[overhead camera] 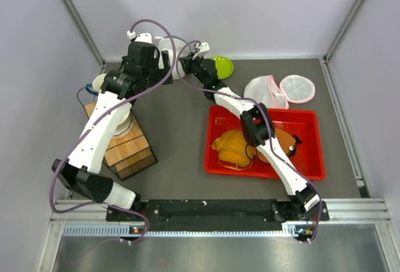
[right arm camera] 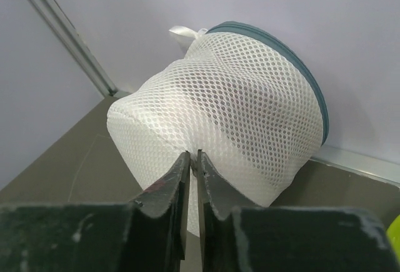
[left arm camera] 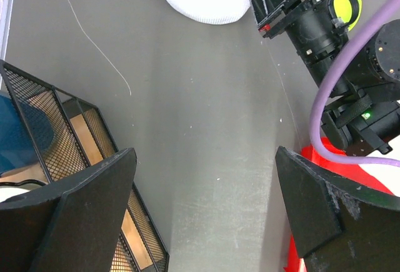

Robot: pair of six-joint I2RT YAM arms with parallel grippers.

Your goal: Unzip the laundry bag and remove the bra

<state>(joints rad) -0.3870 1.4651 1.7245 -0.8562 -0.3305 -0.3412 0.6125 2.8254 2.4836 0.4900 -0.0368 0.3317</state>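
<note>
Your right gripper (right arm camera: 192, 156): fingers all but together, nipped on the mesh low on the front of the white laundry bag (right arm camera: 231, 109). The bag sits at the table's far edge, against the pale wall (right arm camera: 350, 28). Your left gripper (left arm camera: 205, 159): fingers wide apart, holding nothing, above the scratched dark grey tabletop (left arm camera: 187, 97). Red tray (overhead camera: 294, 112) right of centre.
</note>
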